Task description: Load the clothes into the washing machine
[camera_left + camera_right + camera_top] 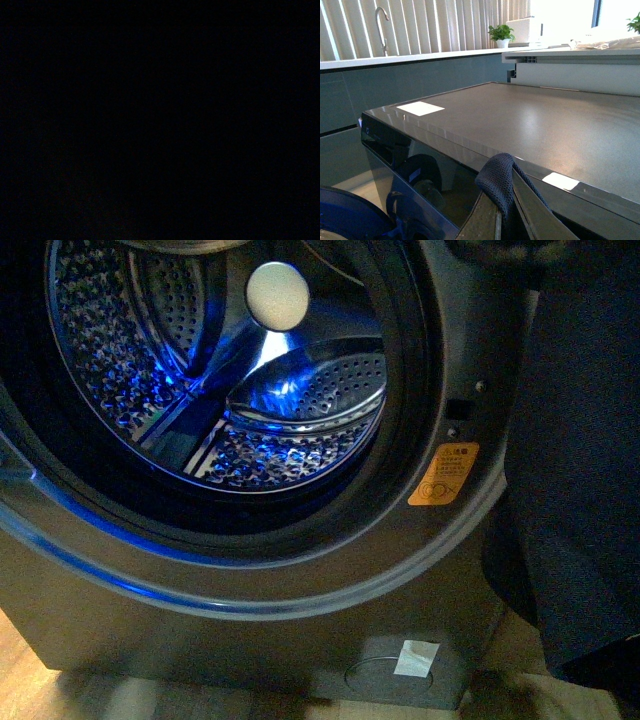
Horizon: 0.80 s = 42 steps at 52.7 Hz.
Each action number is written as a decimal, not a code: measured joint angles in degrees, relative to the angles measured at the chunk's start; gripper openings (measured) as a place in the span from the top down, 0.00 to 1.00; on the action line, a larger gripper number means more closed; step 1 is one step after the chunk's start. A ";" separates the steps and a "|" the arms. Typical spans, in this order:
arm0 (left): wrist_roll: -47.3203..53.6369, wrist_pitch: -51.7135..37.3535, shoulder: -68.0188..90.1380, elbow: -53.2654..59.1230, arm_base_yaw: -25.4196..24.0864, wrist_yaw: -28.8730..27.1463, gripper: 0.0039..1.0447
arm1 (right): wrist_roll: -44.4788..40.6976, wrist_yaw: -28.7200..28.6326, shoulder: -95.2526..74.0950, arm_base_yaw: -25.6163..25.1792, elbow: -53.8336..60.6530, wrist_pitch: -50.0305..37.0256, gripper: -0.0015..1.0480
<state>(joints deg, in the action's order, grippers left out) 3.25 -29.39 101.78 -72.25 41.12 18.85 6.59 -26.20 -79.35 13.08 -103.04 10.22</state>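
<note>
The right gripper (504, 200) should carry the clothes (575, 460) across and down into the washer's (250, 640) open mouth, releasing only once the bulk is past the rim. Its jaws are clamped on a fold that bulges just above their tips, while the rest hangs right of the porthole. The left gripper is out of sight, as its view is dark.

The left wrist view is dark: the frame is nearly black from edge to edge, the same at twelve o'clock as at six, at three as at nine. The darkness is even throughout, so nothing in this view can be told from it.
</note>
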 joint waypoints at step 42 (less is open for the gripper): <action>3.58 5.14 6.56 -8.15 0.92 5.16 0.22 | -0.20 0.22 0.00 0.00 0.00 0.00 0.97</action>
<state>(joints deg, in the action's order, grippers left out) 6.83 -24.25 108.33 -80.40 42.04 24.01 6.39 -25.98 -79.35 13.08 -103.04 10.22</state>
